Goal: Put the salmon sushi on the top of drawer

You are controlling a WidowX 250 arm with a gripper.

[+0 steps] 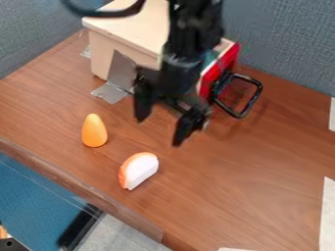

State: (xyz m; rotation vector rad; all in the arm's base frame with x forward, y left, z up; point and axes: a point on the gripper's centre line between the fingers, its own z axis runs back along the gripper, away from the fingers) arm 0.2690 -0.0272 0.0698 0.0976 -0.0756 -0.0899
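Salmon sushi, one: on the wooden surface, in view below and slightly left of the claw, apart from it. Claw: fingers spread. Edge: surface's rim near, lower left of sushi. Room: bare wood rightward to a pale strip. Long axis: lower left to upper right; orange side upper left, white side lower right.

I see my fingers spread above the tabletop. The salmon sushi and an orange egg-shaped piece lie cameraward of them, the drawer unit behind.
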